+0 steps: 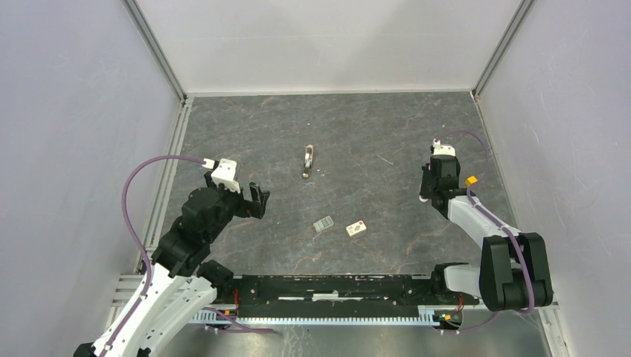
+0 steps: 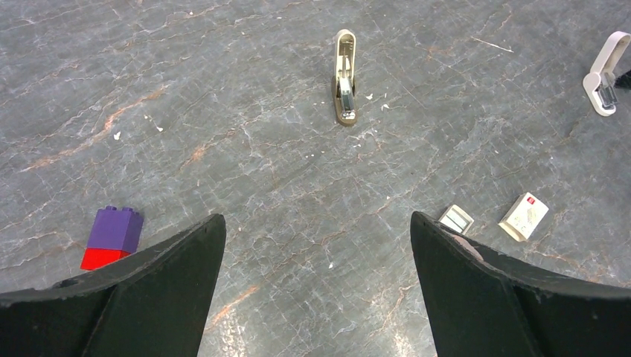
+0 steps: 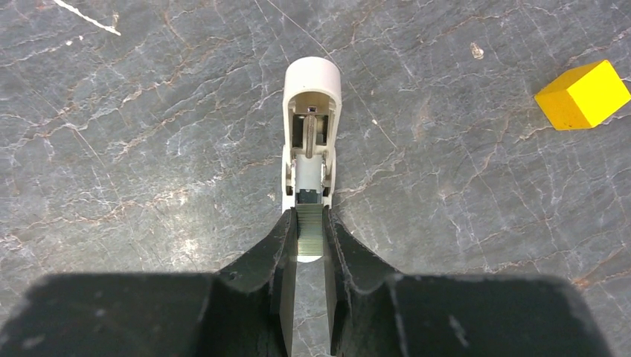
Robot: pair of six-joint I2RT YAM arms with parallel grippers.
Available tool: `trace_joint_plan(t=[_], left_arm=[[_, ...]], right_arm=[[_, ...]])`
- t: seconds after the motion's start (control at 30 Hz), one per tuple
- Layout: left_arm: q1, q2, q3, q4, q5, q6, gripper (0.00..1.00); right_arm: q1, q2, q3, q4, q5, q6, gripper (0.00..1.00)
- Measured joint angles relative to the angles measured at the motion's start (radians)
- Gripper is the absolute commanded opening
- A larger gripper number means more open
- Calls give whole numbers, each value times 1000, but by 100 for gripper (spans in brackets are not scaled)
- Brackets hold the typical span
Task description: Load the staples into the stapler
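The dark, marbled table surface (image 1: 372, 134) carried everything. The left arm reached in from the near left corner. The left gripper (image 2: 316, 219) hung above the left half of the surface with its jaws spread fully wide and nothing between them. The right arm stood along the right edge. The right gripper (image 3: 309, 223) was clamped nearly closed on a strip of staples, over the near end of a white stapler (image 3: 311, 126), which lay on the surface with its rounded end pointing away from the fingers and its inner channel showing. From overhead this white stapler (image 1: 423, 196) was only a pale sliver just beside the gripper, close to the right edge about halfway back.

A beige stapler (image 1: 307, 162) lay alone near the middle of the surface, opened out lengthwise. A purple-and-red block (image 2: 113, 236) sat on the left part, seen only from the left wrist. A yellow cube (image 3: 583, 94) rested near the right edge, beside the right gripper.

The other staples lay toward the near edge, just off centre and well apart from both grippers. The white box of staples (image 1: 356, 229) with red print sat on the right, and the grey strip of staples (image 1: 323, 224) lay just beside it to the left, not touching it.
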Motion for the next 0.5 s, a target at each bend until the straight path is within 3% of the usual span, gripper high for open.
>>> trace_joint_plan(t=[0.5], left_arm=[[0, 14, 0, 0, 0, 8, 100]], right_arm=[[-16, 2, -9, 50, -29, 29, 22]])
